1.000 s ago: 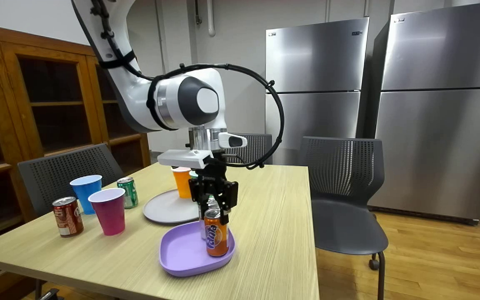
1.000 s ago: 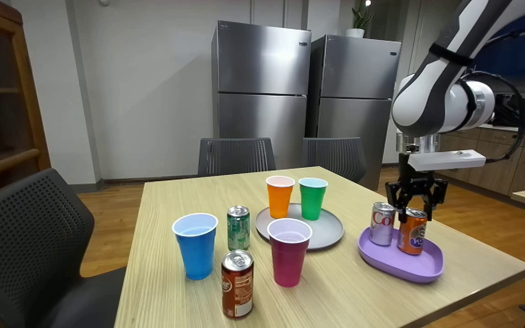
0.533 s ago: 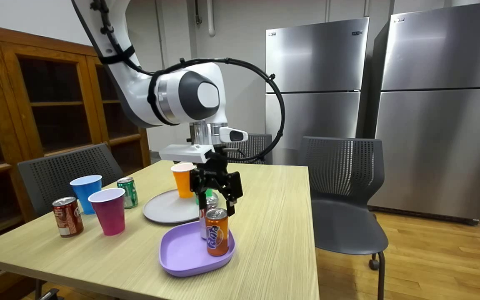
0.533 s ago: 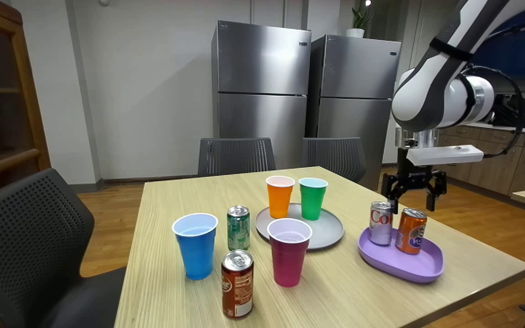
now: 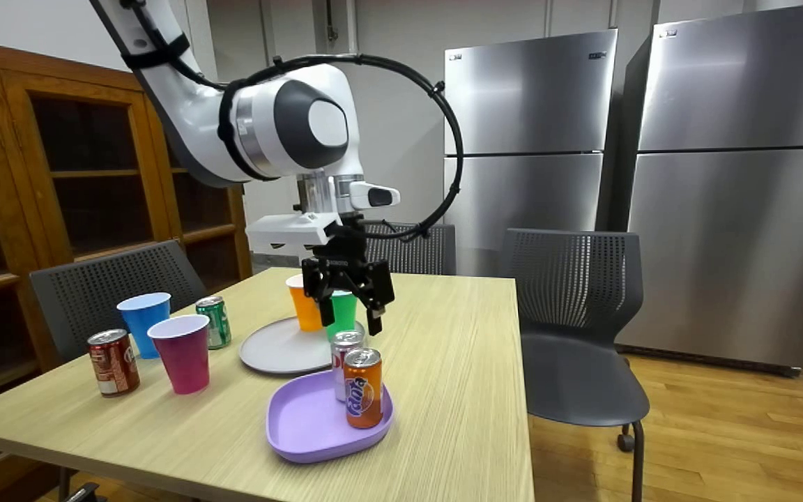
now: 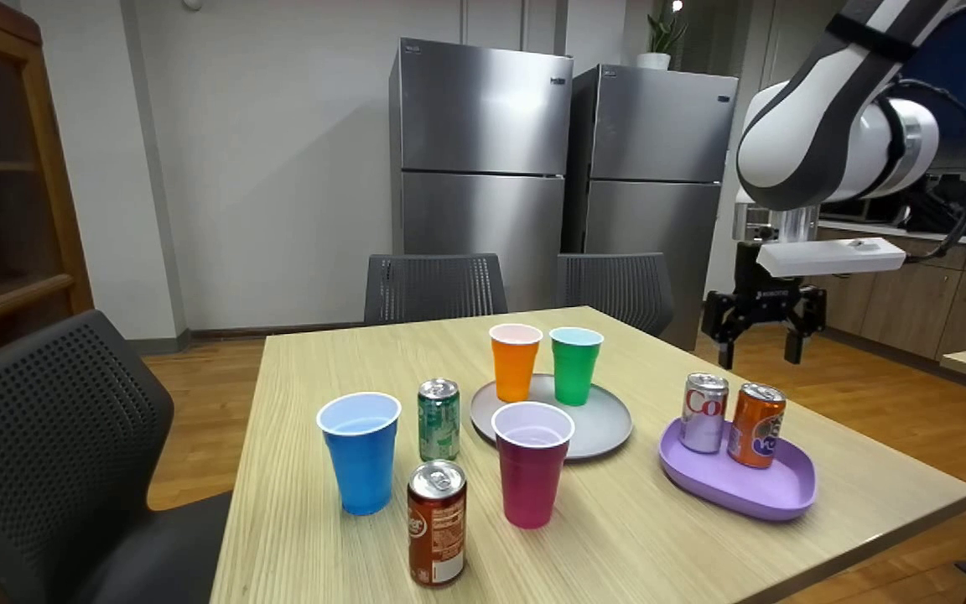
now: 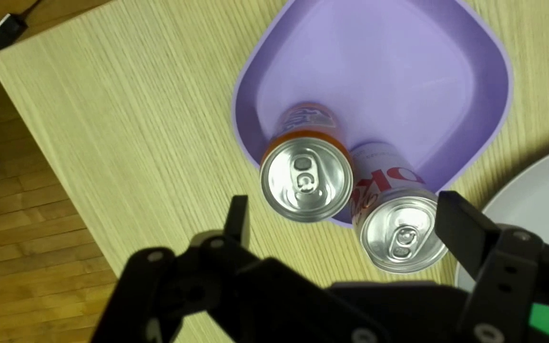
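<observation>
Fingers (image 6: 794, 346) spread wide, I hover higher than the orange Fanta can (image 5: 363, 389) and the silver Coke can (image 6: 703, 422), apart from both. The cans stand upright side by side in the purple tray (image 5: 304, 418) on the wood-grain worktop (image 5: 457, 376). Just beside the tray, a gray plate (image 5: 279, 348) bears an orange cup (image 6: 514, 367) and a green cup (image 6: 575, 370); a magenta cup (image 6: 531, 474) stands farther off.

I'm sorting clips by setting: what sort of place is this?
Probably a break room or shared kitchen: two big fridges, chairs around a table, and counter cabinets suggest it.
</observation>
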